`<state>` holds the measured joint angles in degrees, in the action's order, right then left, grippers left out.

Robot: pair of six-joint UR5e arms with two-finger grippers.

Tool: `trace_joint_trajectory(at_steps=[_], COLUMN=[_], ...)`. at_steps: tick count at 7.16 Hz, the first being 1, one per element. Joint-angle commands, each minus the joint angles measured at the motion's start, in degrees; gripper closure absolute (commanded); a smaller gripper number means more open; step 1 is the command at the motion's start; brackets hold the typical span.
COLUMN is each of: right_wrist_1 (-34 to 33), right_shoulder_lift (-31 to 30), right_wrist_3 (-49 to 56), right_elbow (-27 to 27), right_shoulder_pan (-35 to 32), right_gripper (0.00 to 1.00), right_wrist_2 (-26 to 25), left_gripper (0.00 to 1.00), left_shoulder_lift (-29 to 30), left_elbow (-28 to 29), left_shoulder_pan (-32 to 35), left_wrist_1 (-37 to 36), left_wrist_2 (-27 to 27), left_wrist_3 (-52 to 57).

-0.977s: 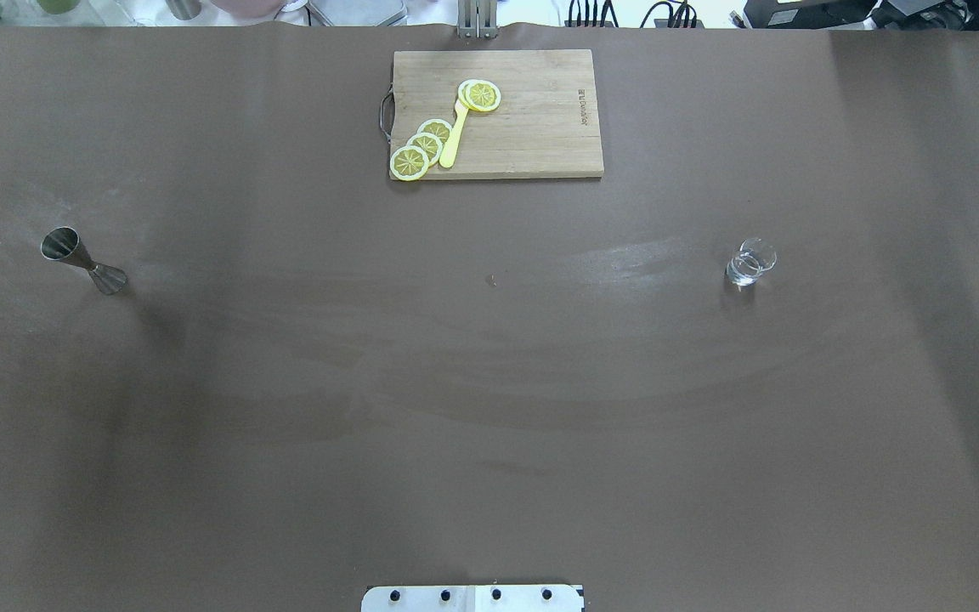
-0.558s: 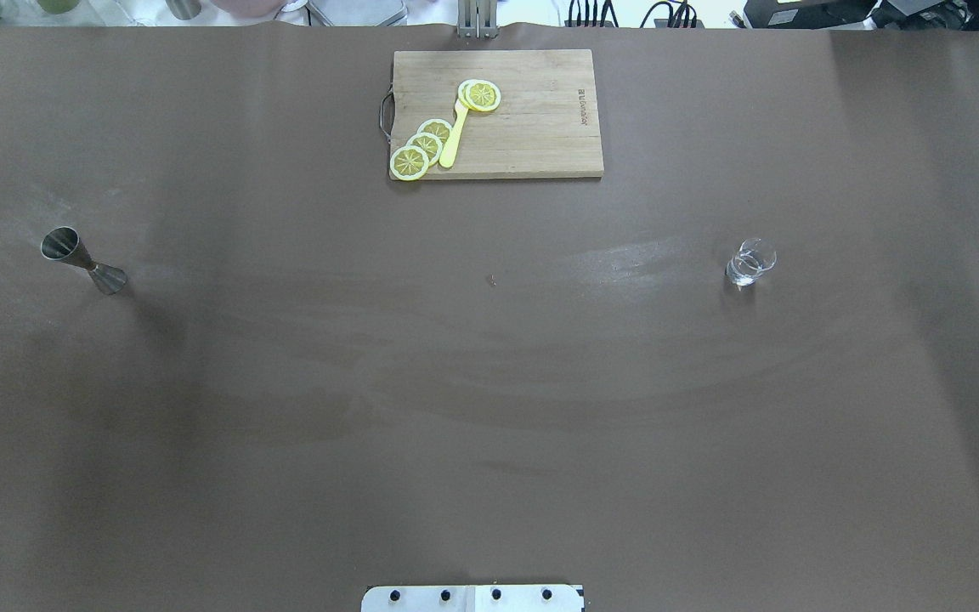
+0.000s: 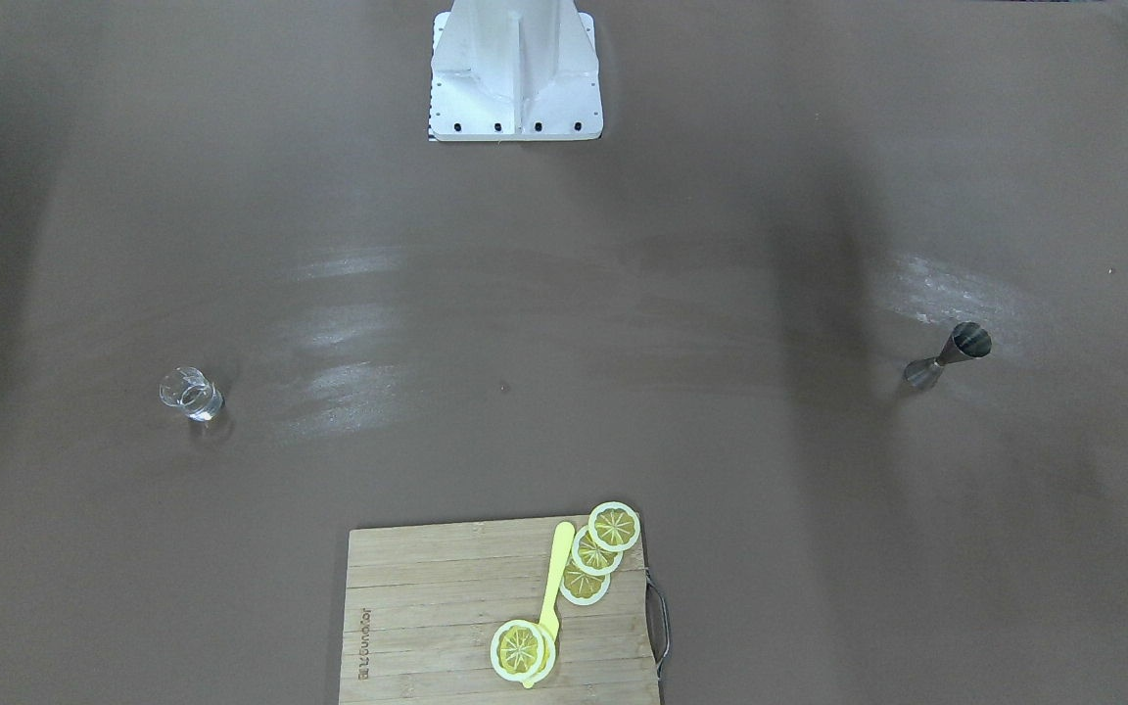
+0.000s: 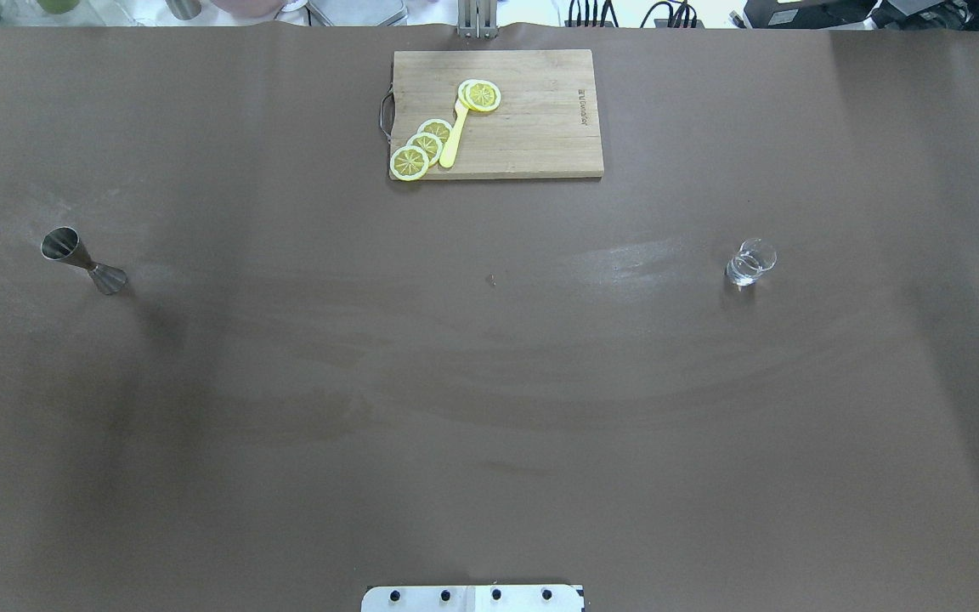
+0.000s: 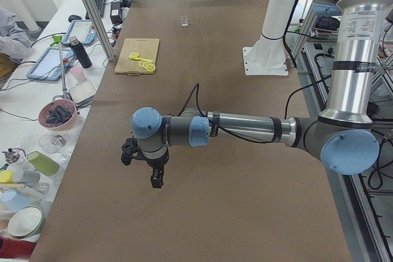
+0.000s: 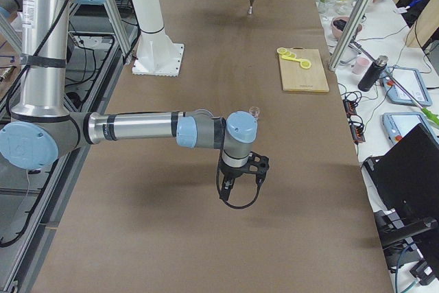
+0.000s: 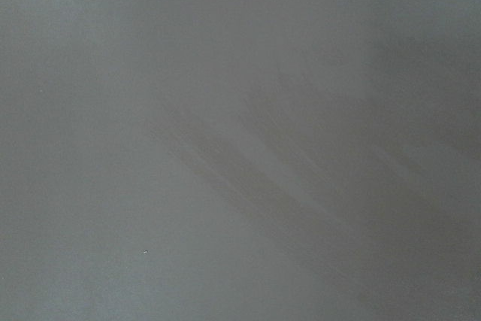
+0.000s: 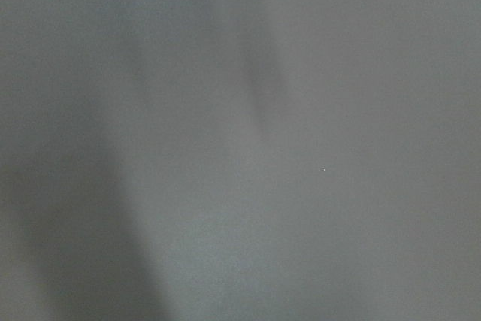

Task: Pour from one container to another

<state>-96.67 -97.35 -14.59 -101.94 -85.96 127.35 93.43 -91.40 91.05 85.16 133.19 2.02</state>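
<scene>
The small clear glass (image 4: pixel 750 262) stands upright on the right side of the brown table, also seen as the glass (image 3: pixel 190 394) in the front-facing view. The steel jigger (image 4: pixel 82 259) stands at the far left. Neither gripper shows in the overhead or front-facing views. In the left side view my left gripper (image 5: pixel 155 178) hangs above bare table, and the jigger is hidden there. In the right side view my right gripper (image 6: pixel 236 192) hangs above the table, nearer the camera than the glass (image 6: pixel 254 110). I cannot tell if either is open or shut. Both wrist views show only table.
A wooden cutting board (image 4: pixel 532 127) lies at the far middle edge with several lemon slices (image 4: pixel 424 146) and a yellow utensil (image 4: pixel 454 136) on it. The white robot base (image 3: pixel 515 69) stands at the near edge. Bottles, bowls and laptops sit beyond the table (image 5: pixel 184 225).
The glass, jigger and board have not moved. Only faint shadows on the table shift slightly.
</scene>
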Motion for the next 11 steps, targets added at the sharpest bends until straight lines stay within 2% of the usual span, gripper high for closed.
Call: trace_joint_trajectory(at_steps=[1, 5, 11], right_wrist_1=[-0.01, 0.08, 0.08], right_shoulder_lift=[-0.03, 0.06, -0.03], right_wrist_3=[0.00, -0.09, -0.09], right_elbow=[0.07, 0.07, 0.07], right_shoulder_pan=[0.00, 0.00, 0.00], right_gripper=[0.00, 0.00, 0.00], right_wrist_2=[0.00, -0.09, -0.09], left_gripper=[0.01, 0.01, 0.01], left_shoulder_lift=[0.00, -0.35, -1.14], left_elbow=[-1.75, -3.78, -3.87], left_shoulder_pan=[-0.09, -0.09, -0.18], left_wrist_1=[0.09, -0.34, -0.96], left_wrist_2=[-0.04, -0.04, 0.05], left_wrist_3=[0.00, 0.00, 0.00])
